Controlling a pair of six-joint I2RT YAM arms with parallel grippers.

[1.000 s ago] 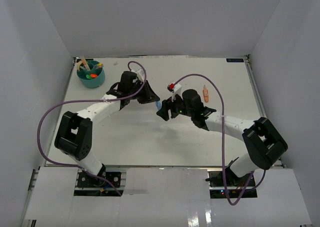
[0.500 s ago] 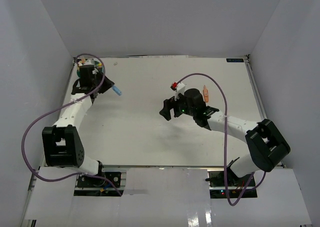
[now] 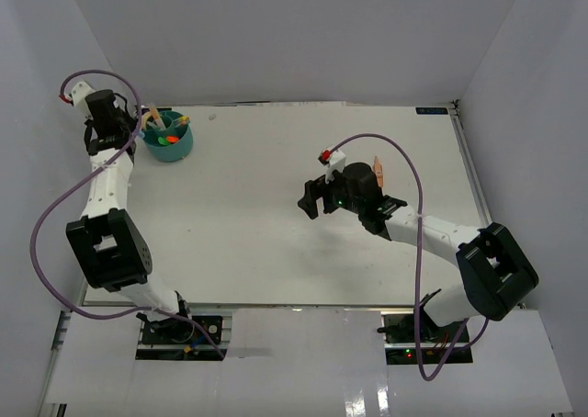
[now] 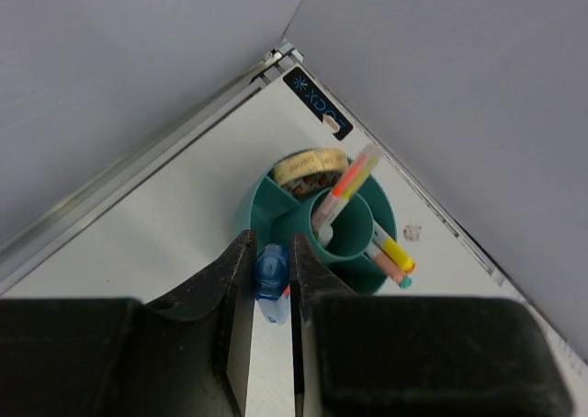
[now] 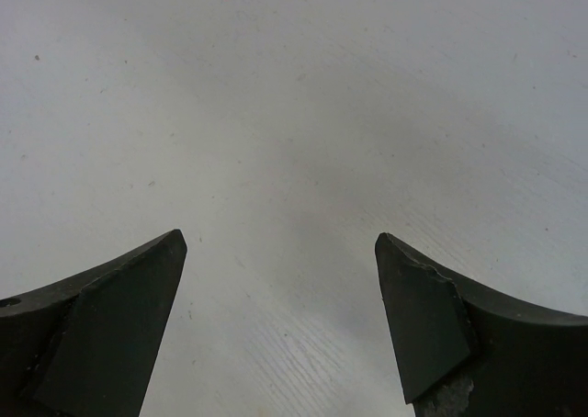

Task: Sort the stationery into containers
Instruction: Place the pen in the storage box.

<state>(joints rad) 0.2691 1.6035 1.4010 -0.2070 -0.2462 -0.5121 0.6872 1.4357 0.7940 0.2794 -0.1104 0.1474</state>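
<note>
Left gripper (image 4: 270, 244) is nearly closed, clamping the blue highlighter (image 4: 268, 277) between its fingers. The teal organiser (image 4: 260, 208) sits directly below and just ahead of the tips. The tan ring (image 4: 310, 166) and pens (image 4: 354, 174) occupy the slots beyond. My call: nudge forward until the highlighter clears the near rim, centre it over the free near compartment, then release. Right gripper (image 5: 280, 247) is wide open and empty, with bare table (image 5: 276, 86) under it.

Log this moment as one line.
left gripper: shut on blue highlighter, by teal organiser | right gripper: open, empty, above table
</note>
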